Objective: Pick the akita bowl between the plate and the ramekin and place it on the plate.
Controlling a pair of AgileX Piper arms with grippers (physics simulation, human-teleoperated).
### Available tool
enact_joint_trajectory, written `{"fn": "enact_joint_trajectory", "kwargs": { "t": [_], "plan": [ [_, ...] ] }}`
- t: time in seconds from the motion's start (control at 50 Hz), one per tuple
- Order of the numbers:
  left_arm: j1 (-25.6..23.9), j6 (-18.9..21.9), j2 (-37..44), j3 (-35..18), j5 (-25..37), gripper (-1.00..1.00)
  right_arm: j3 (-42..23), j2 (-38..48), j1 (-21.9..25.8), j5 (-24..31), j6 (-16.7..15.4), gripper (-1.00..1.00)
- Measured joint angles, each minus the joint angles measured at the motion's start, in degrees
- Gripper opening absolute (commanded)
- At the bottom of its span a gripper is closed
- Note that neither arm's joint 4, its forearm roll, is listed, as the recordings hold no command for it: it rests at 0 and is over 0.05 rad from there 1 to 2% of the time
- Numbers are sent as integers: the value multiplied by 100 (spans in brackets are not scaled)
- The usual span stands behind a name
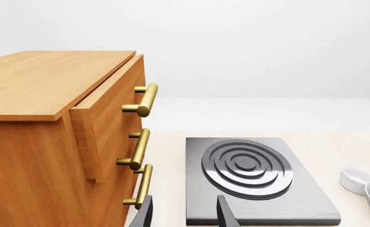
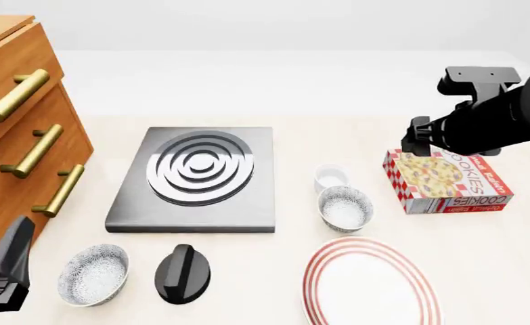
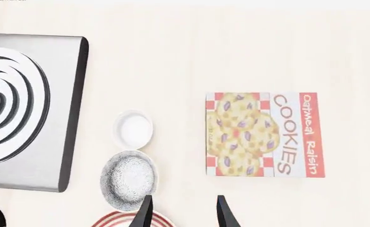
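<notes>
The akita bowl point(image 2: 345, 207), dark outside and speckled inside, sits between the white ramekin point(image 2: 332, 177) behind it and the red-ringed plate point(image 2: 370, 284) in front of it. In the right wrist view the akita bowl point(image 3: 128, 178) lies beside one finger, with the ramekin point(image 3: 133, 128) past it and the plate's rim point(image 3: 112, 220) at the picture's edge. My right gripper point(image 3: 185, 215) is open and empty, high above the table. My left gripper point(image 1: 185, 215) is open and empty, high by the cabinet, far from the bowl.
A wooden drawer cabinet point(image 2: 16, 135) with brass handles stands at the left. A stove burner point(image 2: 197, 177) lies mid-table. A cookie box point(image 2: 445, 181) lies right of the bowl, under my right arm. A look-alike speckled bowl point(image 2: 93, 274) and a black knob point(image 2: 183, 272) sit front left.
</notes>
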Motion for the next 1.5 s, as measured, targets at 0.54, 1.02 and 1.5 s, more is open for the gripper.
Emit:
{"fn": "enact_joint_trajectory", "kwargs": {
  "t": [0.54, 1.02, 1.5],
  "plan": [
    [0, -1, 0, 0, 0, 100, -250, 649, 500, -315, 683, 100],
    [0, -1, 0, 0, 0, 100, -5, 1212, 565, -820, 851, 100],
    [-1, 0, 0, 0, 0, 100, 176, 1909, 704, -1281, 1022, 100]
  ]
}}
